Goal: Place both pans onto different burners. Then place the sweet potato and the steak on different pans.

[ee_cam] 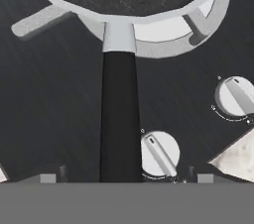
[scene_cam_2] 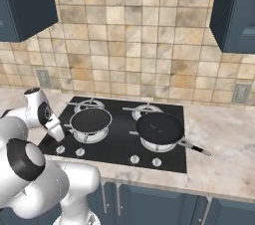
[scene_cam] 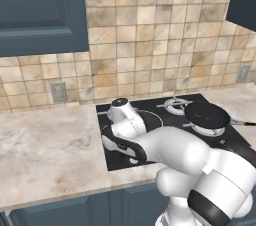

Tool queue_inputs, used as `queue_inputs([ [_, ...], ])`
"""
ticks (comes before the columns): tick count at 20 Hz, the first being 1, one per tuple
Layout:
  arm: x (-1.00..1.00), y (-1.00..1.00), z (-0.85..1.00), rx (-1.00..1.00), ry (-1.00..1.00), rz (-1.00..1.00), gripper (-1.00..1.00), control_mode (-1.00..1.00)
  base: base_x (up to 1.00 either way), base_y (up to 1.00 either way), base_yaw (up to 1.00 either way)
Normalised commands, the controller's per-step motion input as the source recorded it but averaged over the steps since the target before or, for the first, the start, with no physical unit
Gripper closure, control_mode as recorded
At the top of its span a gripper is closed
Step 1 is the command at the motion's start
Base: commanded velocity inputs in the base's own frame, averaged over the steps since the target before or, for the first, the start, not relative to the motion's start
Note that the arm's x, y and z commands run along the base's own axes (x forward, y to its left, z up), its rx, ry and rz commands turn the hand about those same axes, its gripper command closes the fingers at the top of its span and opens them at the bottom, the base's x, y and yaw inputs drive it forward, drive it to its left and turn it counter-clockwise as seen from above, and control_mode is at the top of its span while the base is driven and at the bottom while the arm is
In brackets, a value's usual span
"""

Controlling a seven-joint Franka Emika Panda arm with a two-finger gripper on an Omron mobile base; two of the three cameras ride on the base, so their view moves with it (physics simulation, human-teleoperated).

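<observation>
Over cooktop, open claw straddles pan handle

A black glass cooktop is sitting in a beige marbled counter. Small white knobs are lining its front edge, and two of them are showing close in the hand view. A tan tiled wall is rising behind, carrying grey outlets. Dark blue cabinets are hanging above and standing below.

White glossy arm, rounded segments, black joint bands, dark grey wrist trim.
</observation>
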Motion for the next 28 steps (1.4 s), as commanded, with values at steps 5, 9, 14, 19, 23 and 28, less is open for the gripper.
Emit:
queue_inputs([
  [5,-0.09,-0.30,0.75,0.00,0.00,0.00,-1.00,-1.00,0.00,0.00,0.00],
  [9,-0.19,-0.19,0.82,0.00,0.00,0.00,-1.00,-1.00,0.00,0.00,0.00],
  [14,-0.30,-0.44,0.62,0.00,0.00,0.00,-1.00,-1.00,0.00,0.00,0.00],
  [19,-0.50,-0.84,0.16,0.00,-0.01,0.11,-1.00,-1.00,0.00,0.00,0.00],
  [23,-0.48,-0.81,0.00,0.00,0.00,0.16,-1.00,-1.00,0.00,0.00,0.00],
  [28,-0.45,-0.78,0.00,0.00,0.00,0.23,-1.00,-1.00,0.00,0.00,0.00],
])
